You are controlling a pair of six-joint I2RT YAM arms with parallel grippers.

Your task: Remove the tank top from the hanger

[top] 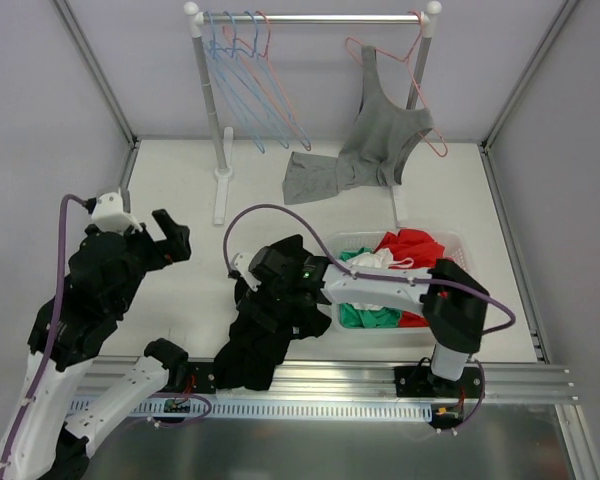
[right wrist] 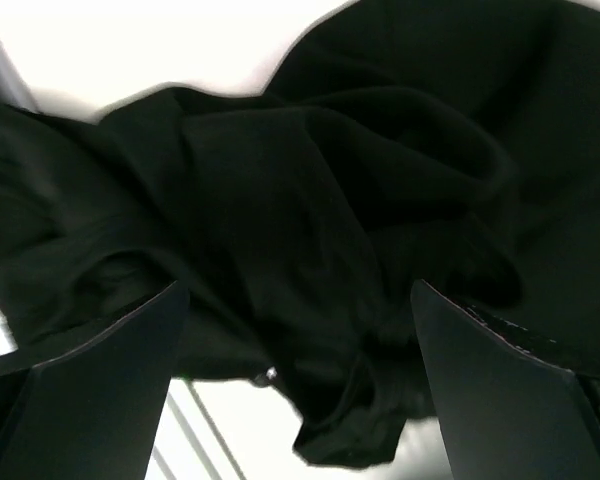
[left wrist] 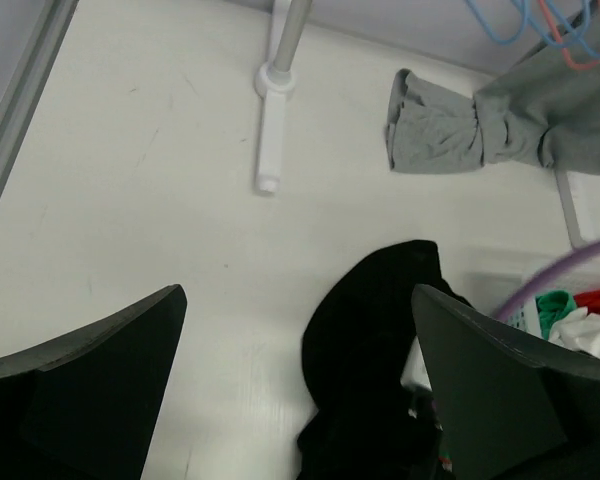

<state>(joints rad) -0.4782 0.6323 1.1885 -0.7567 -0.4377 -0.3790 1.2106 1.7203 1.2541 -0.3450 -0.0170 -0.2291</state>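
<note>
Tank top (top: 385,135) is on the pink hanger (top: 432,128) at the right end of the rail (top: 310,18), hem bunched on the table (top: 160,180); both arms well apart from it. Left gripper (top: 172,236) jaws fully spread, holding nothing, above bare table. Right gripper (right wrist: 298,300) jaws equally wide, nothing pinched, right over the black garment (top: 255,340). Risks as I see them: right arm closing here would grab the black cloth, not the grey; tugging the hem alone would likely pull the hanger off the rail or rock the rack; a strap could snag on the hanger's end. Count: two arms; one tank top; one black heap; one basket (top: 458,245) of red, green and white clothes; five hangers, roughly three blue and two pink.
</note>
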